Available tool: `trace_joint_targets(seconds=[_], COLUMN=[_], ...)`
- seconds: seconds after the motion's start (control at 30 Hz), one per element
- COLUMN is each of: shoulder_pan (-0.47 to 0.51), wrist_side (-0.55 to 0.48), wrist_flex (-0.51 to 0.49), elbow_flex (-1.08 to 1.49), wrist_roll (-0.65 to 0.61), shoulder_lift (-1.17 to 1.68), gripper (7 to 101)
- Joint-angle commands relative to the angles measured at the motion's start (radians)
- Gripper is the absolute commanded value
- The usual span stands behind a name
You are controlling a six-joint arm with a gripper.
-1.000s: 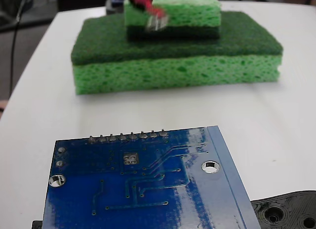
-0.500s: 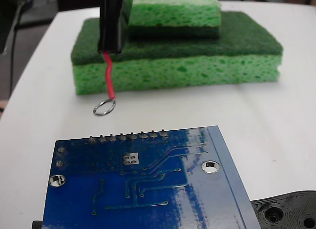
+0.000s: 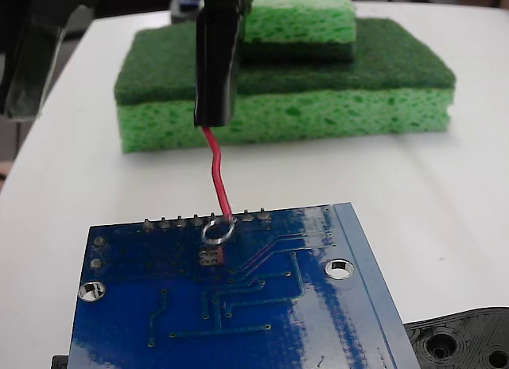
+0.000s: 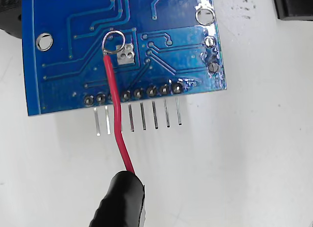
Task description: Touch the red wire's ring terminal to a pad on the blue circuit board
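Note:
The blue circuit board (image 3: pixel 238 305) lies at the front in the fixed view, its row of solder joints along the far edge. My gripper (image 3: pixel 213 114) hangs above that edge, shut on the red wire (image 3: pixel 219 178), which runs down to the ring terminal (image 3: pixel 217 230). The ring sits over the board just behind the silvery pad (image 3: pixel 211 256). In the wrist view the ring terminal (image 4: pixel 113 42) overlaps the upper left corner of the pad (image 4: pixel 126 53) on the blue circuit board (image 4: pixel 63 75). The red wire (image 4: pixel 115 114) leads back to my gripper (image 4: pixel 122 188). Whether ring and pad touch is unclear.
Two stacked green sponges (image 3: pixel 318 91) stand behind the board. A black plastic part with holes (image 3: pixel 461 341) lies at the front right corner. The board's header pins (image 4: pixel 142 114) stick out over the white table (image 4: pixel 244 153).
My gripper has come from the sponges forward and to the right, carrying the wire. The ring terminal went from the bare table before the sponge onto the board beside the pad.

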Motion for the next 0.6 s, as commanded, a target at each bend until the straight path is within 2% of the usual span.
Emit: trace_joint_targets(seconds=[0.03,0.6], shoulder_pan=[0.003,0.006], wrist_side=[-0.002,0.005], wrist_flex=[-0.005,0.000], elbow_flex=[-0.008,0.000], wrist_roll=[-0.002,-0.002], shoulder_lift=[0.003,0.003], gripper=[100.3,100.3])
